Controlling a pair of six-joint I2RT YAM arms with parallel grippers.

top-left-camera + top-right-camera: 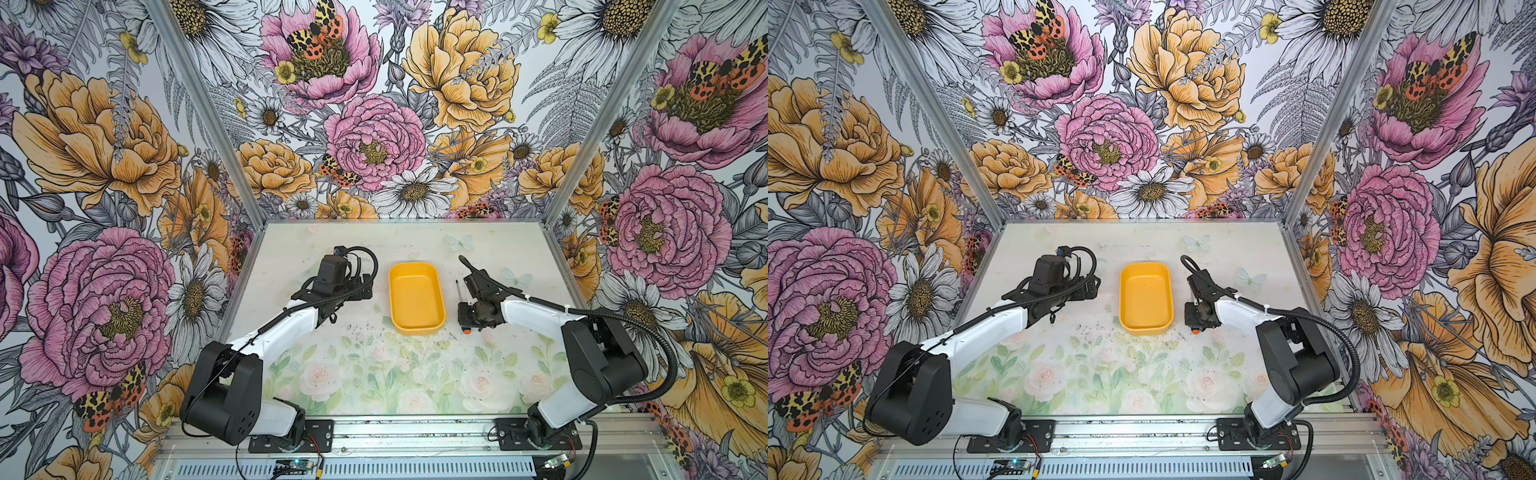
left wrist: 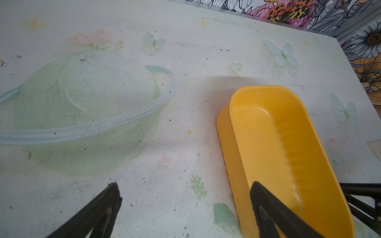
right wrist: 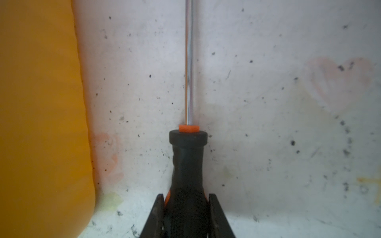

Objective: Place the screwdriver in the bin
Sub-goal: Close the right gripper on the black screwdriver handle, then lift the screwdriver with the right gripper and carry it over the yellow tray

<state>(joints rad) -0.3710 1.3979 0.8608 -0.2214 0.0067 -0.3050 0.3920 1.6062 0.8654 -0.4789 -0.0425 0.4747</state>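
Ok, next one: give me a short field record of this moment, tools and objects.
right tool: shut on the screwdriver handle
left tool: open, holding nothing, left of the bin
screwdriver position: outside the bin, to its right, along its long side, shaft pointing toward the back wall
bin: yellow, nothing inside, mid table
screwdriver lifted: cannot tell
task: screwdriver not yet in bin

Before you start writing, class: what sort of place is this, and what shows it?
Probably a robot test booth: left arm and right arm bolted to a metal rail, flowered walls boxing in the table, just a bin and screwdriver.
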